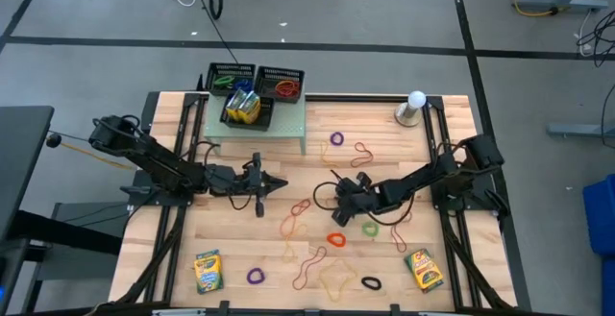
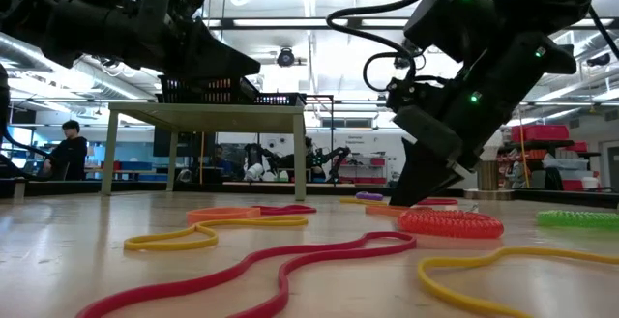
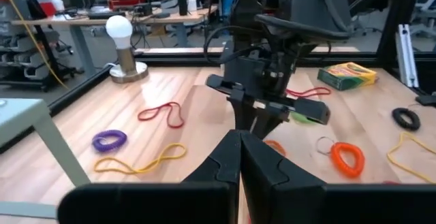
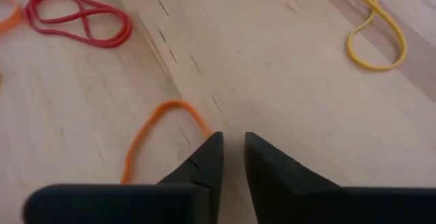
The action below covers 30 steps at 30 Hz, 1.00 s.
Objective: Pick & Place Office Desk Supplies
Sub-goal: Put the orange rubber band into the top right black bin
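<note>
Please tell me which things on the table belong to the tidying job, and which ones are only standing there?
Belong to the job:
- thin coloured rubber-band loops scattered on the wooden table
- yellow-and-green crayon boxes: front left, front right
- black mesh trays on the small green stand

Just standing there:
- white ball-topped grey stand

The pale, matt wooden plank table (image 1: 240, 249) shows fine grain. Thin rubbery orange band loop (image 4: 153, 132) looks smooth; 2 black plastic gripper fingers (image 4: 204, 166) look matt.
</note>
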{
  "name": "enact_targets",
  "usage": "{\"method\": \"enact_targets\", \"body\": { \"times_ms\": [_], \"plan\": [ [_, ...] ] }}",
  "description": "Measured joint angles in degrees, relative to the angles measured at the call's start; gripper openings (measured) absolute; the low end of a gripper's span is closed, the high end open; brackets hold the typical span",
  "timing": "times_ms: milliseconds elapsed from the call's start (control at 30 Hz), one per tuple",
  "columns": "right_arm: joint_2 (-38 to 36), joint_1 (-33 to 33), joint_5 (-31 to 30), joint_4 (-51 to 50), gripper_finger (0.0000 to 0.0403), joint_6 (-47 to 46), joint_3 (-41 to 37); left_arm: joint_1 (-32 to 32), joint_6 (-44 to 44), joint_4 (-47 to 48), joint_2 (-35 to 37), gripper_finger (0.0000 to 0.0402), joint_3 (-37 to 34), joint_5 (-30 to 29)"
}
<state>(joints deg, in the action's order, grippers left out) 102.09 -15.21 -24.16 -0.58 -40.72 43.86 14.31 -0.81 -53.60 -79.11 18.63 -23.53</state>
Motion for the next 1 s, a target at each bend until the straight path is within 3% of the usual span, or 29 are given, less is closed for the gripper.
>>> {"method": "enact_targets", "body": {
  "times_ms": [167,600,833,1000],
  "plan": [
    [-0.5,-0.3,0.8,-0.1,0.0046,0.7,-0.1,0.0,-0.5,0.0,0.0,0.0009,0.0,0.0],
    [-2.5,-1.1,1.7,-0.9,0.0138,3.8,-0.3,0.0,-0.5,-0.1,0.0,0.0009,0.0,0.0],
    [-3.9,-3.3,1.2,-2.4,0.0139,4.6,-0.3,0.0,-0.5,0.0,0.0,0.0009,0.1,0.0],
    [-2.2,-2.8,1.8,-2.2,0.0115,5.2,-0.3,0.0,-0.5,-0.2,0.0,0.0009,0.1,0.0]
  ]
}}
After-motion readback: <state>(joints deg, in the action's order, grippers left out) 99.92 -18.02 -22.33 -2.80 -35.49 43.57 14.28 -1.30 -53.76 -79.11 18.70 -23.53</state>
